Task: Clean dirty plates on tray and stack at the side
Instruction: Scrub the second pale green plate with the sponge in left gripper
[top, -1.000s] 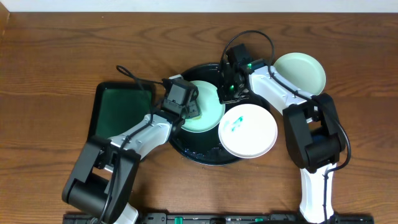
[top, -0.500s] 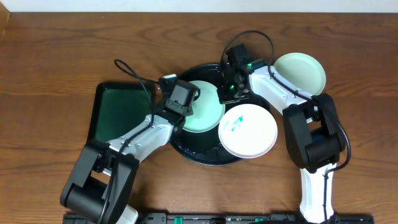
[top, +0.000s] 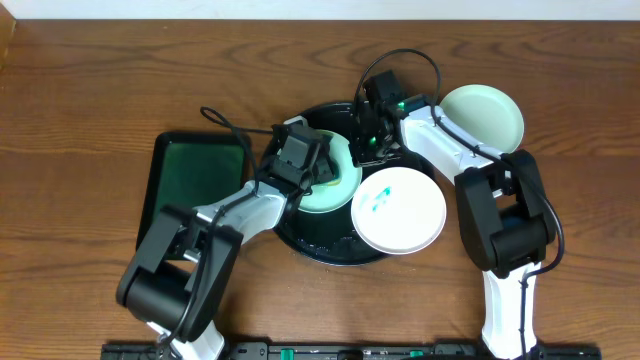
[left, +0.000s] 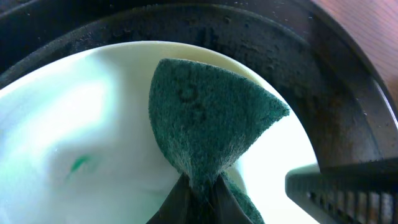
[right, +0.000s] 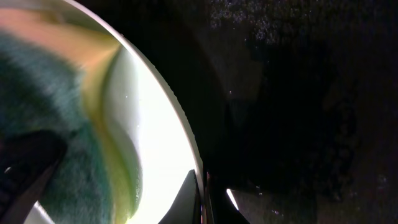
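Large round glossy black tray (top: 300, 243) holds 2 of 3 plates. Pale mint round plate (top: 483, 115) sits off the tray, upper right, and looks clean, so 1 done. White round plate (top: 398, 210) overhangs the tray's right rim, teal smear on it, not cleaned. Centre mint plate (top: 342, 178) at tray middle has a faint smear left. Left gripper (left: 199, 190) is clamped on a green scouring sponge (left: 208, 115) on it. Right gripper (right: 202, 199) is closed, pinching its rim.

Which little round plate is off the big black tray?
The pale mint round plate alone on the brown wooden table. The middle mint plate and smeared white plate sit on the glossy black round tray.
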